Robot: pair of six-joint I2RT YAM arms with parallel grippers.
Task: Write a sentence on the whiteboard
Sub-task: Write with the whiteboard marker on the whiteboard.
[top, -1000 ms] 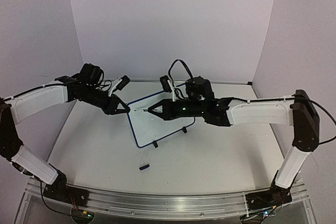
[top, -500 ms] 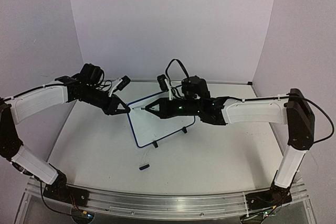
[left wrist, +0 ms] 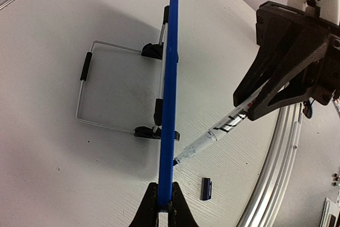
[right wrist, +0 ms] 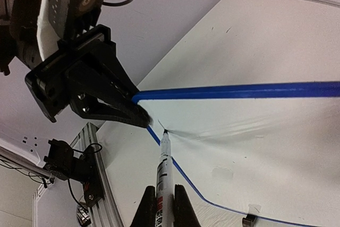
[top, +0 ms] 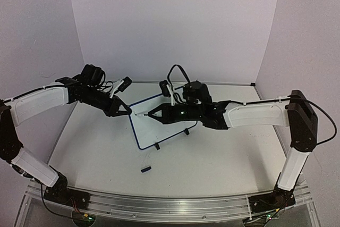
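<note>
**Top external.**
- Change over the last second: the right arm has shifted left and a little lower, its forearm nearer the middle of the table (top: 223,152). The marker (top: 141,114) tip sits slightly closer to the board's left edge. Left arm, board and cap are where they were.
- The whiteboard (top: 159,131) stands propped mid-table between the two grippers, near its back half.
- The left gripper (top: 127,111) is at the board's upper left corner. The right gripper (top: 151,114) reaches across the board face, with the marker sticking out leftward.
- The right arm covers the upper part of the board. Any writing is too small to make out here.
- Count: two arms, one board, one marker, two black clip feet (top: 157,146) and one dark cap (top: 145,169), lying alone on the table in front of the board.

**Left wrist.**
- The board shows edge-on as one blue line.
- The left gripper's jaws are pressed together on the frame at the bottom of the view.
- One wire stand (left wrist: 84,66) lies behind the board, joined at both clip feet.
- The marker tip meets the board's front face.
- The writing face itself is not visible, and the right gripper is partly cut off at the top right.

**Right wrist.**
- The right gripper's jaws are pinching the marker barrel, which points up the view.
- The tip touches the white face just inside the corner that the left gripper pinches.
- A short thin dark line runs from the tip. I cannot tell whether it is a stroke or a reflection.
- No words are legible.
- One clip foot shows at the bottom edge, cut off.
</note>
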